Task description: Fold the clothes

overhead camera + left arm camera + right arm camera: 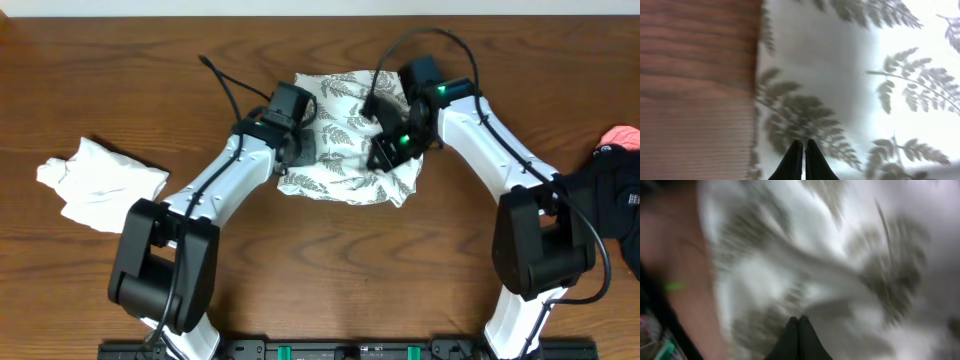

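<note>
Wooden table (330,265) carries the fern-print garment (345,175), seemingly part-folded, under the left gripper (803,146) and right gripper (798,322), fingers pressed together; white garment (100,185) and black garment (615,195) lie unfolded.

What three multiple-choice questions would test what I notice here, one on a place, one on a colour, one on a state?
1. The plain white garment lies: A left of the fern-print garment; B on top of it; C right of it.
2. The fern leaves are: A red; B grey-green; C blue.
3. The left hand is: A wide open; B holding a cup; C shut.
Answers: 1 A, it sits crumpled on the table at the left; 2 B, dull grey-green fronds on cream; 3 C, it closes to a point in the wrist view.
</note>
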Motion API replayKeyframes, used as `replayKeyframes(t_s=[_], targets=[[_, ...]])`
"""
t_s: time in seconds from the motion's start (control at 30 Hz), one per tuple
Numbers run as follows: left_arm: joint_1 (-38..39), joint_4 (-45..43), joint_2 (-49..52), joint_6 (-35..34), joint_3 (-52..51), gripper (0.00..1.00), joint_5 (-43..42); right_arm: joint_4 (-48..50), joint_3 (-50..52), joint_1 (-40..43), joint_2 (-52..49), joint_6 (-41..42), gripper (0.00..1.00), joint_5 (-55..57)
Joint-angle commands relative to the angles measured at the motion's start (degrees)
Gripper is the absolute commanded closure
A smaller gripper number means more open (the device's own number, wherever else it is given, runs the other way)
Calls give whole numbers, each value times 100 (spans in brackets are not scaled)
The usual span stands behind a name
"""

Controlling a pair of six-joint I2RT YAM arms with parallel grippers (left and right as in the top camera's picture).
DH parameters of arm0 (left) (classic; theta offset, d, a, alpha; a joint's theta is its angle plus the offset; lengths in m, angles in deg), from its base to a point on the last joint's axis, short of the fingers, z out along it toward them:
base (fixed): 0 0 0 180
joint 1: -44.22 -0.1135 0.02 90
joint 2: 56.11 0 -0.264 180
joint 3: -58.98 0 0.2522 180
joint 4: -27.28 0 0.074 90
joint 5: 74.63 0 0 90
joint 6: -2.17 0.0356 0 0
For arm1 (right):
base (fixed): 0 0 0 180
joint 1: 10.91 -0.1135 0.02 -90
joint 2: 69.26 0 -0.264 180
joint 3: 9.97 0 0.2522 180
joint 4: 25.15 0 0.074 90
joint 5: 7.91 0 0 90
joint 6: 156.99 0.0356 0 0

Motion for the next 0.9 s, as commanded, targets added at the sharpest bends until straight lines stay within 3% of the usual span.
replayKeyframes(t_s=[0.0, 0.2, 0.33, 0.5, 0.7, 0.87], targets=[[-197, 31, -188, 74, 0, 94, 4, -245, 168, 101, -98, 400, 99, 1209], [-387, 37, -297, 76, 0, 94, 4, -892, 177, 350, -94, 1126, 99, 2601], [-382, 90, -319, 74, 0, 94, -166, -901, 173, 468, -81, 1250, 99, 2734], [-350, -173, -334, 76, 0, 94, -1274, -625, 155, 487, 68, 555, 98, 1423], [-212, -417, -192, 240, -7, 94, -1211, -330, 155, 455, 262, -127, 99, -852], [-168, -459, 212, 376, -87, 94, -1176, 11, 168, 188, 208, -114, 99, -1023]])
